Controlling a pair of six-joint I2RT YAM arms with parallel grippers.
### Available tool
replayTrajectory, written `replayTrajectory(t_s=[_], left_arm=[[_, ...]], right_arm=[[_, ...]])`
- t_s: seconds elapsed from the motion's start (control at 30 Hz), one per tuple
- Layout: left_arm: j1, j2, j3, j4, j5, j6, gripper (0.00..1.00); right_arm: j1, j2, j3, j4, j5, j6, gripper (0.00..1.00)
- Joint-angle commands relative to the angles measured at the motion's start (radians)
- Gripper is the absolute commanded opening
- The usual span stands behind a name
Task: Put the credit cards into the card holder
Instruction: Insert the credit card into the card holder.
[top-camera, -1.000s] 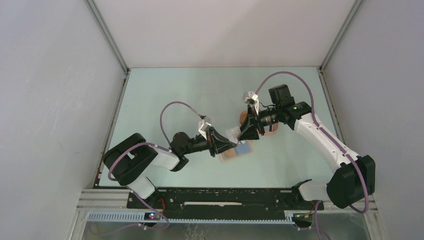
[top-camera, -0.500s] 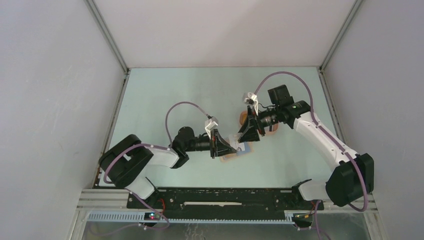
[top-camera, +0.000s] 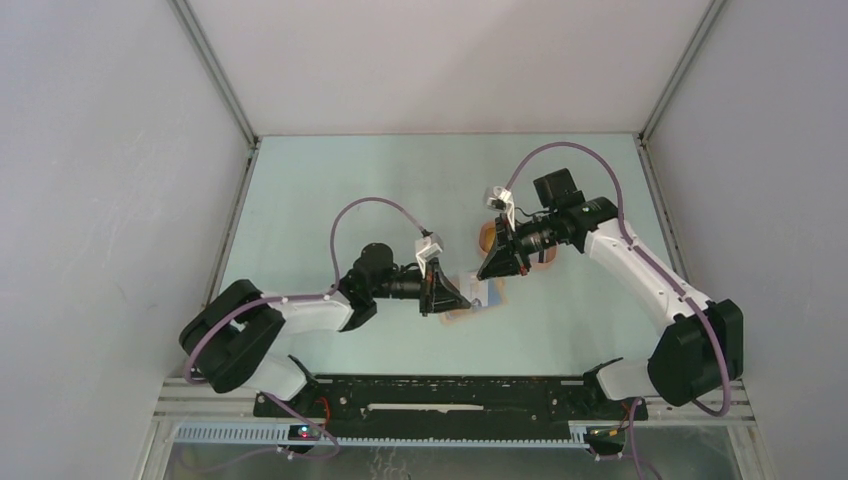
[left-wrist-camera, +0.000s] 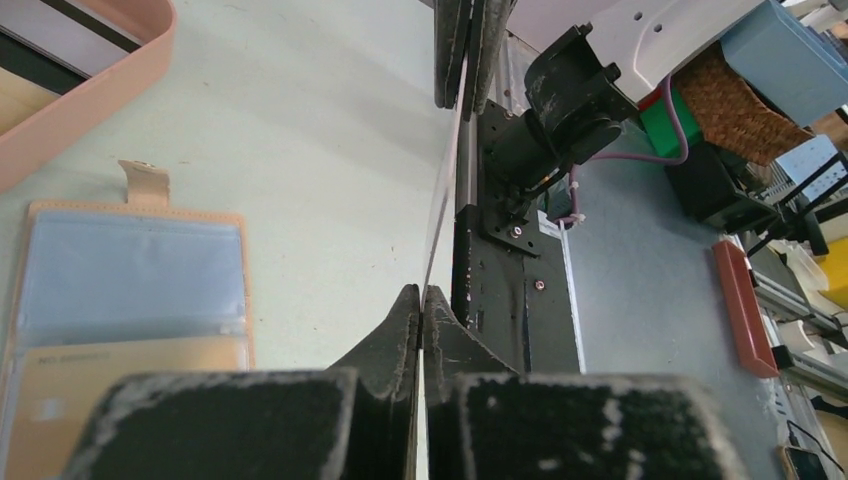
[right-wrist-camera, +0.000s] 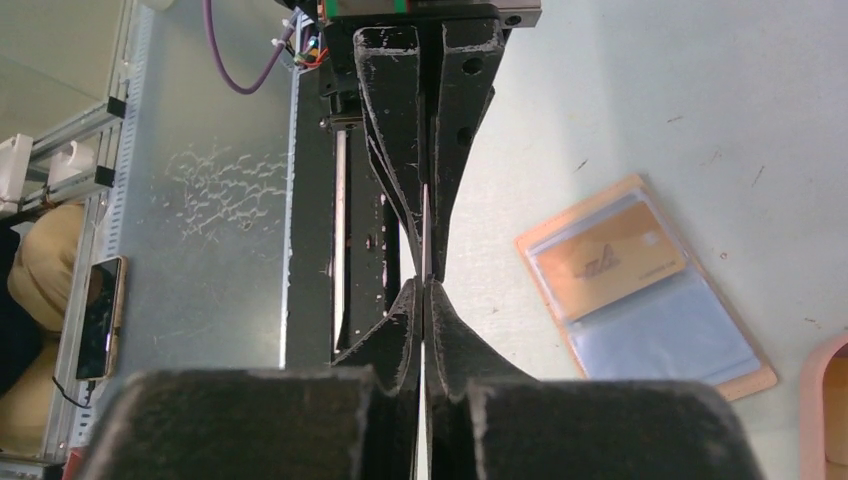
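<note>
Left end effector (left-wrist-camera: 422, 300): jaws together, clamped on the near edge of one card (left-wrist-camera: 445, 190). Right end effector (right-wrist-camera: 424, 290): jaws together, clamped on the opposite edge of the same card. The card is held roughly flat above the table (left-wrist-camera: 300, 150), spanning the gap between the two end effectors. Both wrist cameras see it edge-on, but the top view shows its white face.

The card holder (left-wrist-camera: 130, 290) lies open and flat on the table, just beside and below the held card, with its snap tab pointing towards the tray (left-wrist-camera: 90, 90). An orange-yellow card (right-wrist-camera: 610, 255) sits in one inner slot. The adjacent clear sleeve shows pale blue.
</note>
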Motion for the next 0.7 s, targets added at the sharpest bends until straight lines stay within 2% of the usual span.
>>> replayTrajectory(t_s=[0.0,0.07,0.13,0.2,0.37,0.4,0.53,0.67], left_arm=[[0.022,-0.046,0.034,-0.038,-0.031,0.014,0.11],[0.024,-0.076,0.005,-0.024,-0.074,0.011,0.29],[0.026,-0.126,-0.036,-0.013,-0.132,0.017,0.39],[0.026,-0.200,-0.090,-0.010,-0.210,0.036,0.46],[0.020,-0.369,-0.244,0.018,-0.457,0.097,0.53],[0.012,-0.393,-0.273,0.038,-0.538,0.099,0.60],[-0.049,-0.428,-0.393,0.227,-0.768,0.160,0.77],[-0.065,-0.357,-0.436,0.388,-0.886,0.128,0.98]], right_arm=[[0.001,0.006,0.044,-0.027,-0.022,-0.008,0.00],[0.001,0.017,0.044,-0.034,-0.016,-0.005,0.00],[-0.009,0.033,0.041,-0.034,-0.009,0.013,0.00],[-0.038,0.042,0.024,-0.008,-0.018,0.064,0.00],[-0.110,0.033,-0.079,0.206,0.020,0.282,0.00],[-0.117,0.031,-0.101,0.256,0.032,0.333,0.00],[-0.115,0.060,-0.162,0.400,0.090,0.474,0.00],[-0.118,0.153,-0.171,0.452,0.142,0.532,0.00]])
